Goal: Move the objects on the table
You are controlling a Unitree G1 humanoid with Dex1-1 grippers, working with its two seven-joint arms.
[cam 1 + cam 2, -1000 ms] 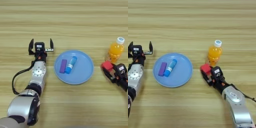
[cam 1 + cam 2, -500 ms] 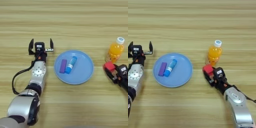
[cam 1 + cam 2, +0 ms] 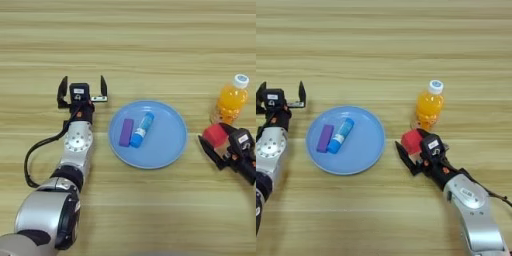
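Open table [image 3: 130, 45] beyond blue plate [image 3: 170, 145] and bottle [image 3: 429, 106].

Red cube [image 3: 412, 140], blue plate [image 3: 170, 145], purple block [image 3: 126, 132], orange bottle [image 3: 429, 107].

The right arm is cut off by the right edge of the left eye view, so that little beyond the right gripper [image 3: 218, 141] is shown there. The lower part of the red cube [image 3: 412, 141] is covered by the opening jaws, and whether it touches the counter [image 3: 384, 45] cannot be told. The foot of the orange-drink bottle [image 3: 429, 106] is partly hidden behind the cube and the gripper. The left arm is cropped by the bottom edge, and in the right eye view the left gripper [image 3: 281, 93] lies at the left edge.
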